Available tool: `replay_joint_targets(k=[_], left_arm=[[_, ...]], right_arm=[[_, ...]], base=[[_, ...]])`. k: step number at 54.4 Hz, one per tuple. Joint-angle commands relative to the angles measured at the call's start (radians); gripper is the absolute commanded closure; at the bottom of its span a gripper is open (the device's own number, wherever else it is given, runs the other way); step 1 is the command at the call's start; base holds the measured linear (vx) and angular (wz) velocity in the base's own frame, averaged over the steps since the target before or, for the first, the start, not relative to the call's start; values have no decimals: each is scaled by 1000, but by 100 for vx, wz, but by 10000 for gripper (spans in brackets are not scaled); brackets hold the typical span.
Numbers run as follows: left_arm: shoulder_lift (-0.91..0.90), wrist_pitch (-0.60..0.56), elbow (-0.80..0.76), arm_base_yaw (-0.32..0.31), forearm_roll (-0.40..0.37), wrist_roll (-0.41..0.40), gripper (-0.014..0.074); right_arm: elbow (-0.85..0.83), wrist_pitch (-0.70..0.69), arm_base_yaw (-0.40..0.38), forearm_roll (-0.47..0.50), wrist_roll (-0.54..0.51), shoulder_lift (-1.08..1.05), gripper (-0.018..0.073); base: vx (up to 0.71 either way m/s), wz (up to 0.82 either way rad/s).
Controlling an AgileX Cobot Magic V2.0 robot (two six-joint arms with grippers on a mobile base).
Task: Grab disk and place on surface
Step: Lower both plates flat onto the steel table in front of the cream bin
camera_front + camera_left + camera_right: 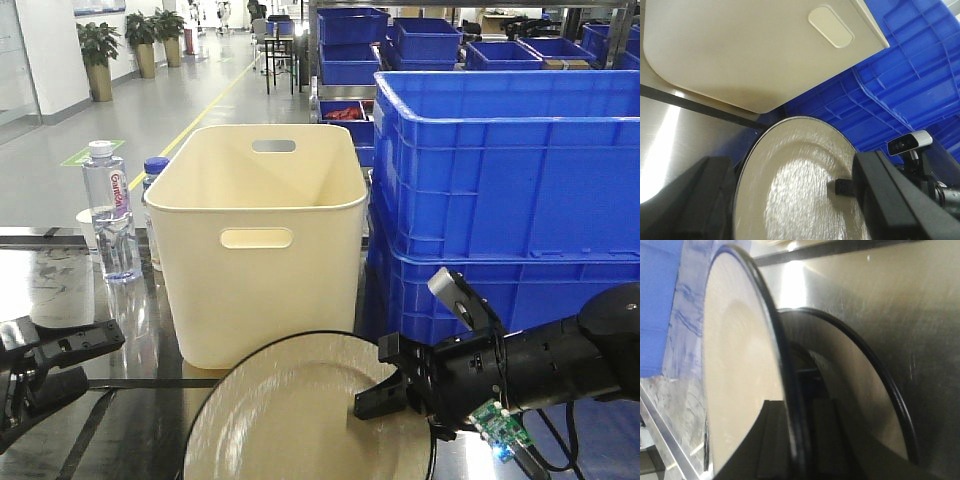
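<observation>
**Disk in the right claw, not yet laid flat**

I see the disk point(290, 415) at the near edge of the front view, just in front of the cream bin point(255, 250). It is tilted, with its dished face toward the camera. My right claw point(375, 380) is closed on its right rim. In the right wrist view the thin black edge runs between the two fingers, and beside it is the plate's mirror image in the glossy worktop point(130, 420). Whether the lower edge touches the worktop, I cannot tell. My left claw point(95, 358) is spread wide and holds nothing, well to the left of the disk.

I judge the disk to be stiff, glazed and slippery. It is probably rather heavy for a hold at one side only, and it could chip. The rim is the only part thin enough for the claw. I would lower it slowly and release only when it lies flat.
</observation>
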Motion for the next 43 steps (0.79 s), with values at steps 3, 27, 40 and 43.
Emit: replay_joint_targets(k=[3, 27, 40, 43], left_arm=[[-21, 15, -31, 1, -57, 6, 14], [-21, 15, -31, 1, -57, 6, 14], [-21, 15, -31, 1, -55, 11, 18], [-21, 16, -31, 1, -54, 39, 31]], right_arm=[[-36, 11, -1, 71, -35, -46, 256], [-40, -98, -4, -216, -125, -121, 101], [-40, -134, -4, -382, -105, -227, 101], [-40, -145, -4, -378, -105, -258, 101]], base=[[0, 0], [0, 0], [0, 0], [0, 0]])
